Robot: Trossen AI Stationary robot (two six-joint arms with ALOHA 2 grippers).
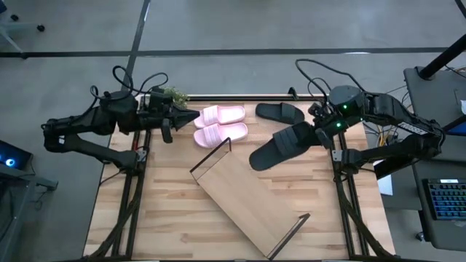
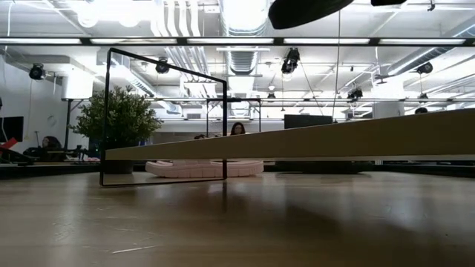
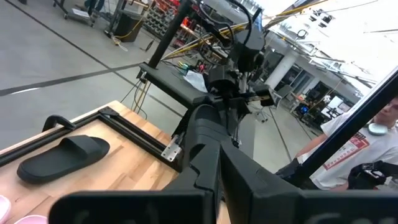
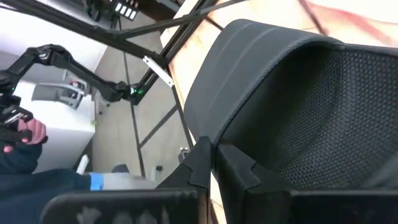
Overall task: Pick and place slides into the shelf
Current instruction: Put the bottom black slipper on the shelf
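Note:
Two pale pink slides [image 1: 221, 124] lie side by side on the table's far part, also seen past the shelf in the low view [image 2: 204, 168]. One black slide [image 1: 279, 111] lies flat by the far edge. A second black slide [image 1: 280, 148] is up in the air, with my right gripper [image 1: 314, 135] shut on it. The shelf [image 1: 247, 195], a light-wood board with black wire frame ends, lies slantwise on the table's middle. My left gripper [image 1: 194, 118] hovers shut just left of the pink slides, touching nothing. My right gripper pinches the edge of the black slide's wide strap [image 4: 219, 140] between its two fingers, coming from the table's right and slanting down. The slide is lifted clear of the table [image 2: 304, 9], its free end reaching toward the shelf.
A small green plant [image 1: 173, 94] stands at the table's far left corner, behind my left gripper. Black frame rails run along the table's left and right sides [image 1: 339, 182]. A person [image 3: 367, 155] shows beyond the table's right side. Bare wood lies near the front edge [image 1: 167, 225].

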